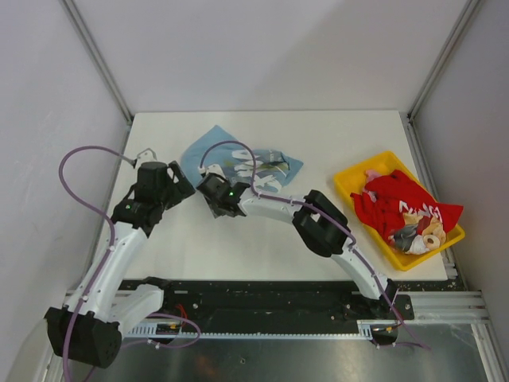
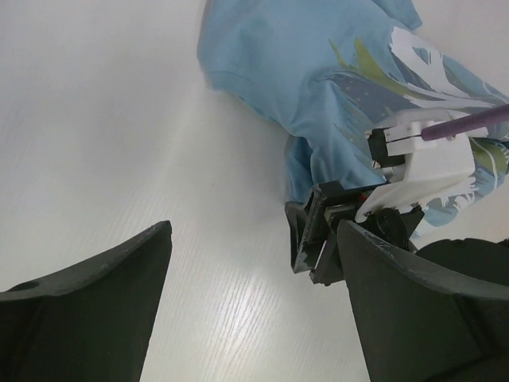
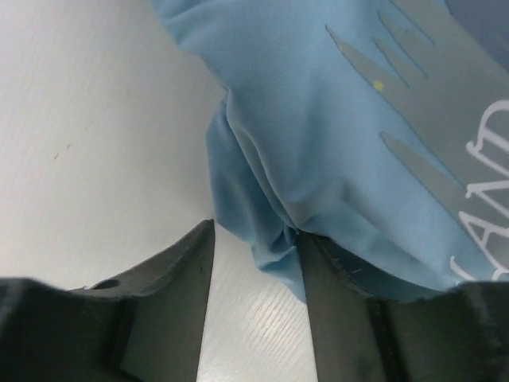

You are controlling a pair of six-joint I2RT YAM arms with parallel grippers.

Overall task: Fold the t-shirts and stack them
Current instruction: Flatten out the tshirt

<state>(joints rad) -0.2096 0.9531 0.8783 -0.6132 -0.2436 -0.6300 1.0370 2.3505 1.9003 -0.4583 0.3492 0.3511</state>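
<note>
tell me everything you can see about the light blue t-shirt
The light blue t-shirt is soft, thin cloth with white lettering and a yellow-green print. It lies crumpled and partly folded on the white table, toward the far side. A bunched edge sits between the parted fingers of the right end effector, touching one finger.
</note>
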